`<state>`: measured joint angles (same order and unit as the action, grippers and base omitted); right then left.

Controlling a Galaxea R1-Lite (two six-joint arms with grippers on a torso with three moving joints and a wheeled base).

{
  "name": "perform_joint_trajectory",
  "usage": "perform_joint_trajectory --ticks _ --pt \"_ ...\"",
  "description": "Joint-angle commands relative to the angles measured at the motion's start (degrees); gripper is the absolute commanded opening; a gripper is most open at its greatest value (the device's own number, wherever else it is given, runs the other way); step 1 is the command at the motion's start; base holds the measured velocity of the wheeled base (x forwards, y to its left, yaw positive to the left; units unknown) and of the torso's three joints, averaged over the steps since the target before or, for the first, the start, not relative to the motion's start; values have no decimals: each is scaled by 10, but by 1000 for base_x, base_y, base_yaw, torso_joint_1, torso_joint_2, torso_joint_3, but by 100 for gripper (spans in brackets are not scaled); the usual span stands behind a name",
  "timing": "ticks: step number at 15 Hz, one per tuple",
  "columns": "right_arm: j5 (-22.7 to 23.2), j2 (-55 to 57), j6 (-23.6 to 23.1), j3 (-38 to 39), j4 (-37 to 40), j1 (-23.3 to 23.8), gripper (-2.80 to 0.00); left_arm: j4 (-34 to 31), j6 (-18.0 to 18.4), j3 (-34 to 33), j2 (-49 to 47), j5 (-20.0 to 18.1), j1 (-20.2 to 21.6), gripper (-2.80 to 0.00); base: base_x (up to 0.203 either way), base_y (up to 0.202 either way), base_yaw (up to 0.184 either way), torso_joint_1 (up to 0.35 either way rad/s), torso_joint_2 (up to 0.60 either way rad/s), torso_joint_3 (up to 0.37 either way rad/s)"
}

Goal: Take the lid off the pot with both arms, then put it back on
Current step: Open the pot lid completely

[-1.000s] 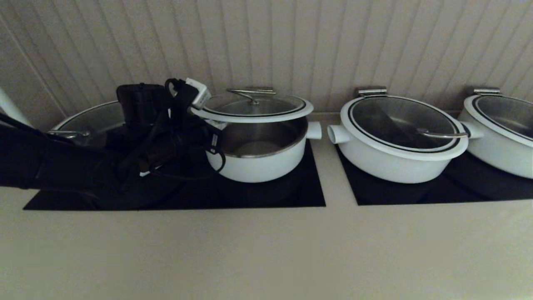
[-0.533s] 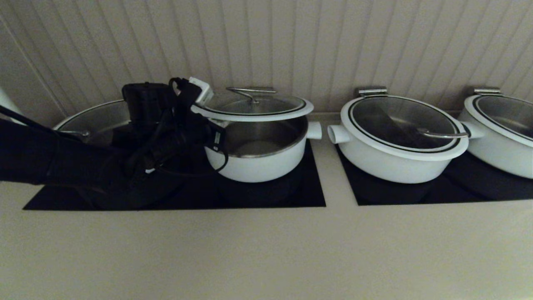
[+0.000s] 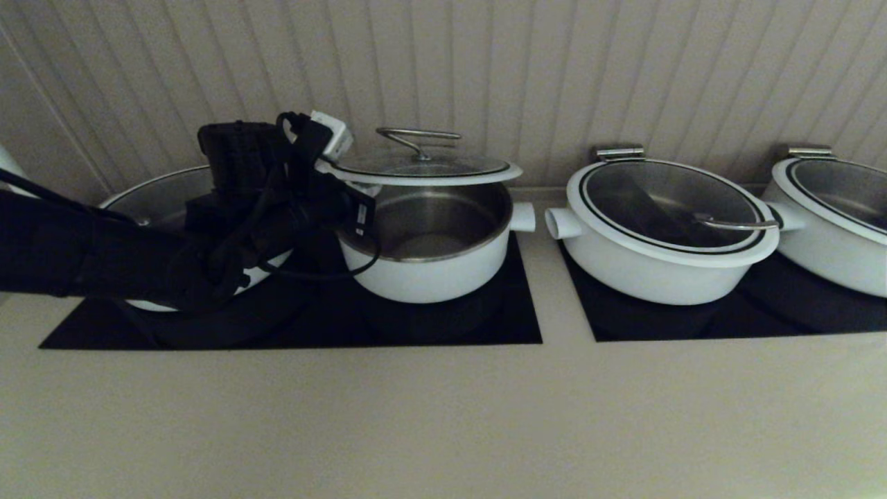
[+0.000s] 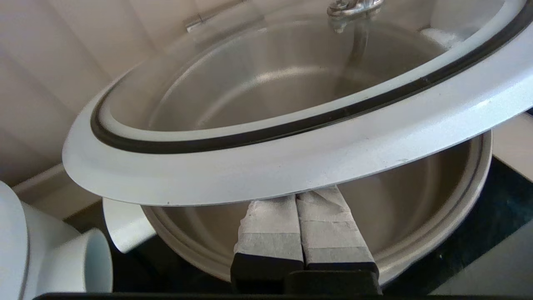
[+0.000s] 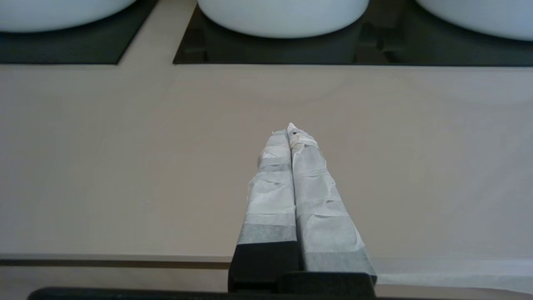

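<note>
The beige desk (image 3: 443, 416) carries black cooktop panels (image 3: 416, 326) with white pots in a row against a ribbed wall (image 3: 485, 69); the pot (image 3: 429, 256) of the task stands on the left panel, its steel inside open to view, one stub handle (image 3: 523, 216) pointing toward the wider covered pot (image 3: 665, 235) beside it; another wide pot (image 3: 831, 222) sits at the far right, and a further one (image 3: 159, 201) lies behind the left arm (image 3: 104, 256); the lid (image 3: 423, 170) is tilted up over the pot, its front edge raised clear of the pot's rim, its steel bar handle (image 3: 419, 138) on top; the left end effector (image 4: 302, 200) reaches in from the pot's left side, its taped fingers (image 4: 270, 225) pressed together side by side and running under the lid's white rim, so the rim rests on them, though their tips are hidden beneath it; a small white box (image 3: 331, 142) sits on that wrist near the lid's edge; the right end effector (image 5: 291, 133) is out of the head view, hovering over bare desk in front of the cooktops, well apart from the lid, its taped fingers (image 5: 270, 187) closed against each other on nothing.
</note>
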<state>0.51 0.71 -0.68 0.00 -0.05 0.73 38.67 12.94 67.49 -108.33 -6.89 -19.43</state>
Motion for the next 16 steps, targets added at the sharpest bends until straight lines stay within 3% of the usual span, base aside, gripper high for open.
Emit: perform_joint_trajectory --ticks 1,6,16 --pt "0 -7 0 0 0 -1 -280 3 2 6 6 -1 0 -280 0 0 0 0 0 0" --pt "0 -7 0 0 0 0 -280 4 2 9 15 13 1 -280 0 0 0 0 0 0" --pt "0 -7 0 0 0 0 -280 3 2 89 3 13 0 -280 0 0 0 0 0 0"
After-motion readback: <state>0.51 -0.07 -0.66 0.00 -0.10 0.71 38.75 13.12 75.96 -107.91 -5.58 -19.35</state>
